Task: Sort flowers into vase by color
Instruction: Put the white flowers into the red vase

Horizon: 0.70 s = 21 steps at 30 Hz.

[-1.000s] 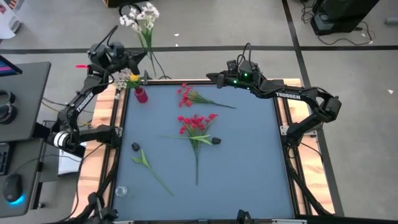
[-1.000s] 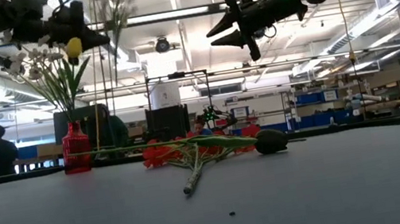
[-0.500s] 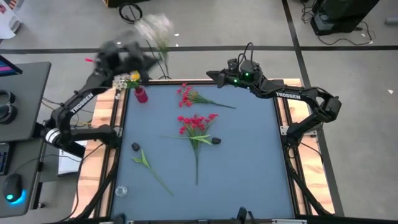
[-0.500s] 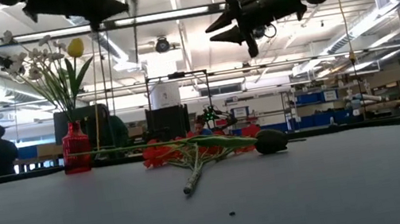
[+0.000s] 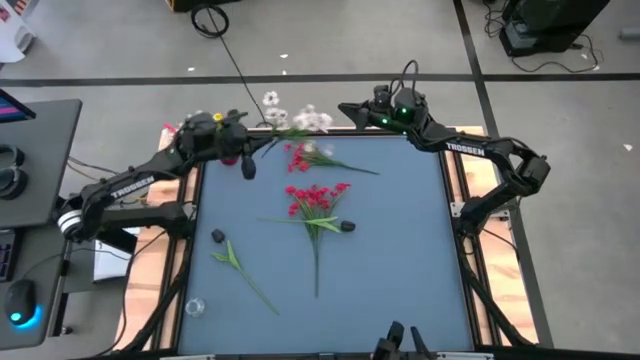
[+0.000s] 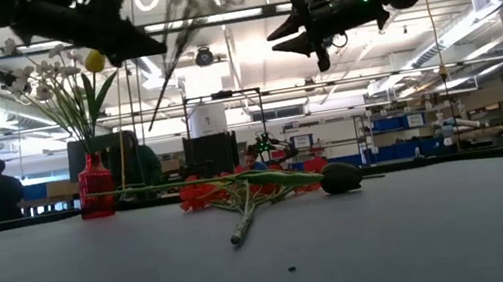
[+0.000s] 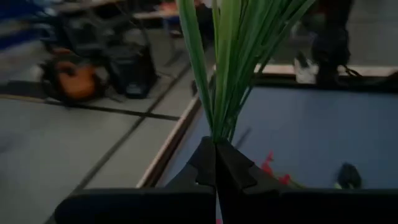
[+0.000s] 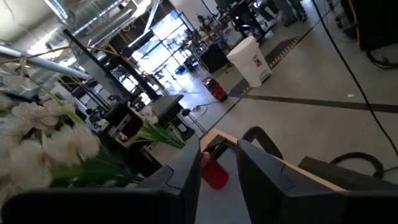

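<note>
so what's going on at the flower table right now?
The left gripper is shut on the stems of a white flower sprig, holding it in the air over the table's far edge, near the red vase. The right gripper waits in the air close by, fingers apart and empty. Two red sprigs and a green stem lie on the table.

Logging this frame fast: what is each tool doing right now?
Left tool: shut on the white flower sprig, above the table's far edge.
Right tool: open, holding nothing, above the far edge.
</note>
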Motion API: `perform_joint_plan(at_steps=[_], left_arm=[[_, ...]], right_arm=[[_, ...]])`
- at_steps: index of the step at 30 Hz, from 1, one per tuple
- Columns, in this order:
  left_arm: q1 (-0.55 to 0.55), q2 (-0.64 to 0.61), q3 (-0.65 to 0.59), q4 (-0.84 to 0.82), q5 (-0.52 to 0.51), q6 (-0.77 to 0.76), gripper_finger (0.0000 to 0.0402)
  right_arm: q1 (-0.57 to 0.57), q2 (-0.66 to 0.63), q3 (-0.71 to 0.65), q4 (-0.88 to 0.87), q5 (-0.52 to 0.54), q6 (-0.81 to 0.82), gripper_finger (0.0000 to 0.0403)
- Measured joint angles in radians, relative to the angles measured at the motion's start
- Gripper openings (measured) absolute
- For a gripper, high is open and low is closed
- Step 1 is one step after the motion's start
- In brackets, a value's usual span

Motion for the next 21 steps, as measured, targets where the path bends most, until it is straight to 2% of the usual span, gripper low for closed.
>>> perform_joint_plan(at_steps=[3,10,15,21], left_arm=[[-0.014,-0.112,-0.076,0.007,-0.12,0.001,0.0],[-0.016,-0.317,-0.198,0.071,-0.315,0.043,0.0],[-0.016,-0.35,-0.211,0.055,-0.41,0.1,0.0],[-0.016,-0.349,-0.211,0.055,-0.567,0.055,0.0]], right_arm=[[-0.01,0.0,0.0,-0.001,-0.017,0.0,0.011],[-0.029,0.0,0.0,-0.003,-0.019,-0.027,0.0103],[-0.043,0.0,0.0,-0.003,-0.024,-0.027,0.0097],[-0.053,0.0,0.0,-0.004,-0.045,-0.026,0.0092]])
